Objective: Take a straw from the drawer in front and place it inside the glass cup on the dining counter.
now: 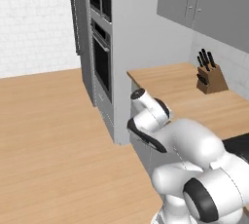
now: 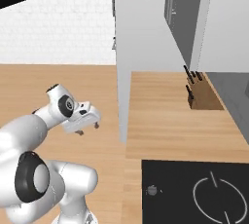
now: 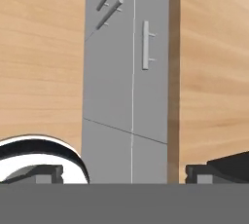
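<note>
My gripper (image 3: 130, 173) is open with nothing between its dark fingertips (image 3: 46, 174), which stand far apart. It looks at a row of grey cabinet fronts. One of them is the drawer (image 3: 151, 96), which is shut; its small silver bar handle (image 3: 146, 45) lies ahead of the gripper, and the gripper is not touching it. In the right base view the gripper (image 2: 88, 128) hangs over the wooden floor, left of the cabinet run. The straw, the glass cup and the dining counter are out of view.
A wall-side wooden countertop (image 1: 170, 84) carries a knife block (image 1: 210, 78). A dark cooktop (image 2: 194, 191) is set into it near me. A tall grey oven stack (image 1: 102, 57) stands left of the counter. Grey wall cabinets (image 1: 204, 4) hang above. Open wooden floor (image 1: 48, 135) lies to the left.
</note>
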Motion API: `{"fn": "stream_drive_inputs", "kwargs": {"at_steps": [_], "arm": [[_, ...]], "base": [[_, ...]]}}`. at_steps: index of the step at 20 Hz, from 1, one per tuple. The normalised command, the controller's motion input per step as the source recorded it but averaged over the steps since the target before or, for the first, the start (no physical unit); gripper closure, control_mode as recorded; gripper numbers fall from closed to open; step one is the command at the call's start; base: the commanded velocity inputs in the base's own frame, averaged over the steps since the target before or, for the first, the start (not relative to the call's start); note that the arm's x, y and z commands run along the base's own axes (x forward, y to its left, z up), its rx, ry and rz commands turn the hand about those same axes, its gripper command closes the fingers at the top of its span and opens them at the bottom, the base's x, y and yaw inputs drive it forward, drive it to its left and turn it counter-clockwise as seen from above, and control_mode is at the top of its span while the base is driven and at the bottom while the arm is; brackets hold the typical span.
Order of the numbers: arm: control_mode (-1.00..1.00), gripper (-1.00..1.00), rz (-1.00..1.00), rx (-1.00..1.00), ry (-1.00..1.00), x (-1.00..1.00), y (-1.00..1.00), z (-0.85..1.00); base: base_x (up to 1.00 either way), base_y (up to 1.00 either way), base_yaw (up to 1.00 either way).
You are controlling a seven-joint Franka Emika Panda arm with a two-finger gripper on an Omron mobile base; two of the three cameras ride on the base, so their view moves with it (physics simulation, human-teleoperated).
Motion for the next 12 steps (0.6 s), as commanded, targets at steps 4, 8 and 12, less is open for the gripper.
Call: {"fn": "stream_drive_inputs", "kwargs": {"at_steps": [4,8,12], "arm": [[-1.0,-1.0,-0.02,-0.08,0.0,0.0,-0.23,-0.59],[-1.0,-1.0,-0.02,-0.02,0.01,0.02,-0.45,-0.36],[-1.0,-1.0,0.0,0.0,0.0,0.1,-0.59,-0.35]], "base": [[0.0,0.0,0.0],[0.0,0.0,0.0],[0.0,0.0,0.0]]}}
